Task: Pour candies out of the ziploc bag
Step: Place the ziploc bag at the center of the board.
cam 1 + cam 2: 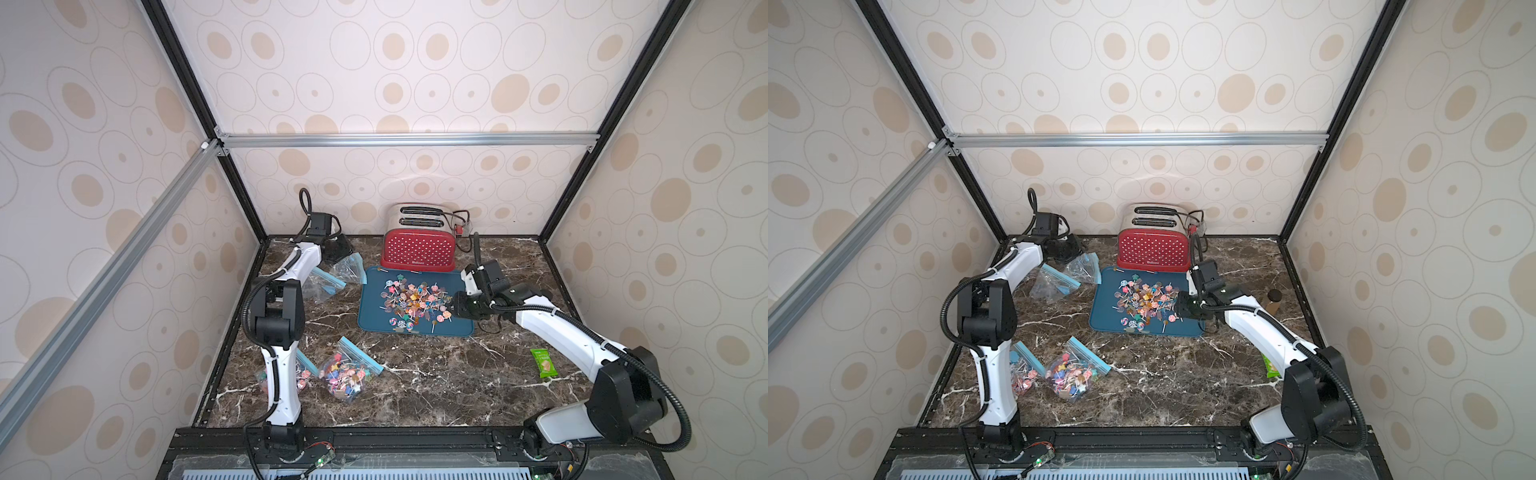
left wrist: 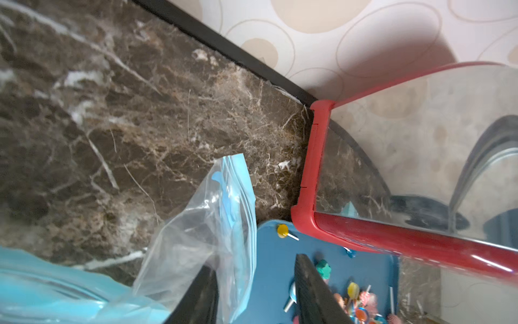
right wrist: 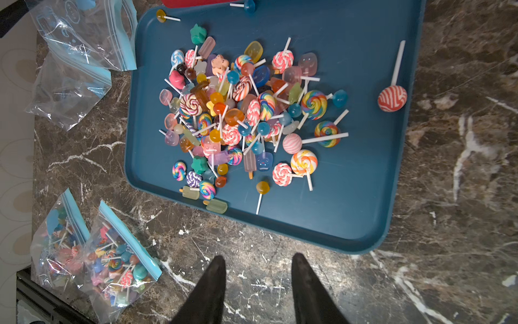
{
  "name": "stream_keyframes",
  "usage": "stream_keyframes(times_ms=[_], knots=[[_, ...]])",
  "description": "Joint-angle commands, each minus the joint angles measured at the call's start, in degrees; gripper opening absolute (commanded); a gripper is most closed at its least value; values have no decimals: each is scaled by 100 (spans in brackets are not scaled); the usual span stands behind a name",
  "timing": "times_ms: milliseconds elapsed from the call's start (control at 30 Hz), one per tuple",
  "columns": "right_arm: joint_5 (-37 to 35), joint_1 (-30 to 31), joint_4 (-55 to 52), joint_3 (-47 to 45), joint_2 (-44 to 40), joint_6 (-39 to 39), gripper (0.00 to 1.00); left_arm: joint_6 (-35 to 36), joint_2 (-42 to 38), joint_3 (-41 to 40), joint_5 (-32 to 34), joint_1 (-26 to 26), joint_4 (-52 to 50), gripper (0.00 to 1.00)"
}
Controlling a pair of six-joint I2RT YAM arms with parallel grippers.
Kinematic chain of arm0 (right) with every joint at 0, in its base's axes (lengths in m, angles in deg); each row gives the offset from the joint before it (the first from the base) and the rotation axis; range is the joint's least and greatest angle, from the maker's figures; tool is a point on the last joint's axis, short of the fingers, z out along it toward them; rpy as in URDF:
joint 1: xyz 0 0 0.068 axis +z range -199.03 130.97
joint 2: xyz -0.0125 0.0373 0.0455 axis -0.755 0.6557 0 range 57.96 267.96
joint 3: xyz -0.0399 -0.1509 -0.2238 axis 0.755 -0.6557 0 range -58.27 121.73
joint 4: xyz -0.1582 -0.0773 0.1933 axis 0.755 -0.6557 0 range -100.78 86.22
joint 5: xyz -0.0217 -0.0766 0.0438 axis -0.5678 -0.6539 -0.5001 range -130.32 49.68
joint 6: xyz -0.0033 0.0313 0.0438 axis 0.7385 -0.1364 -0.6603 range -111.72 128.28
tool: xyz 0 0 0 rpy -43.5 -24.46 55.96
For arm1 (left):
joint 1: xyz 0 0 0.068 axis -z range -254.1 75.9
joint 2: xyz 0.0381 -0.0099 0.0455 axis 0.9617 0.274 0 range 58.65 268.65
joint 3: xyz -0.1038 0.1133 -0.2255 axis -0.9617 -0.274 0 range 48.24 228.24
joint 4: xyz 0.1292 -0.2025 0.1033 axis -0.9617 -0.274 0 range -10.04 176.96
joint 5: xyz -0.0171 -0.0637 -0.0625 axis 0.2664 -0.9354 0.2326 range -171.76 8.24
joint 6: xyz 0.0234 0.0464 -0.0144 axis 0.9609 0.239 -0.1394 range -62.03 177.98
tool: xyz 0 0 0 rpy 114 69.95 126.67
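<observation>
Scanning a top view, you see small colourful lollipop candies [image 1: 411, 301] piled on the blue plastic tray [image 1: 374, 320]; two full clear ziploc bags [image 1: 347, 376] remain unpoured. Left wrist: left end effector [image 2: 255, 263] parted beside an empty clear bag [image 2: 196, 238]. Right wrist: right end effector [image 3: 259, 256] parted, holding nothing.

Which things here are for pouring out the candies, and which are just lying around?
For the job: the candies on the blue tray, two empty-looking ziploc bags, two full bags.
Just lying about: the red toaster, the green snack packet, a brown capped container.
</observation>
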State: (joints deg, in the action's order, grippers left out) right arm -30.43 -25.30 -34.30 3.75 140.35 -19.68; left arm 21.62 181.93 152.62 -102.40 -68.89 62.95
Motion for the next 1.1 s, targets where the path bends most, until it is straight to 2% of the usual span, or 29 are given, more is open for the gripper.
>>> stream_keyframes(times_ms=[0, 133, 233, 433, 533, 733, 867, 933, 1067], knots=[[66, 14, -46, -85, 11, 38, 42, 239, -435, 141, 228, -20, -325, 54], [87, 14, -55, -164, -128, 13, 42, 488, -682, 392, 596, -21, -869, 63], [118, 18, -90, -229, -260, 9, 42, 700, -950, 451, 970, -21, -1272, 74], [269, 272, -360, -251, -524, 202, 42, 859, -1856, 100, 1485, 31, -2284, 74], [230, 632, -575, -194, -642, 315, 41, 867, -2553, -622, 1743, 248, -2900, 60], [238, 1058, -704, -489, -1072, 301, 39, 280, -3822, -3133, 2041, 938, -3012, 22], [354, 1103, -686, -812, -1435, 283, 38, -218, -4010, -4344, 2246, 1144, -2613, 10], [373, 1123, -706, -970, -1629, 279, 38, -425, -3973, -4764, 2260, 1253, -2278, 9], [321, 1134, -792, -1215, -1992, 283, 37, -769, -3592, -5015, 2672, 1565, -2051, 6]])
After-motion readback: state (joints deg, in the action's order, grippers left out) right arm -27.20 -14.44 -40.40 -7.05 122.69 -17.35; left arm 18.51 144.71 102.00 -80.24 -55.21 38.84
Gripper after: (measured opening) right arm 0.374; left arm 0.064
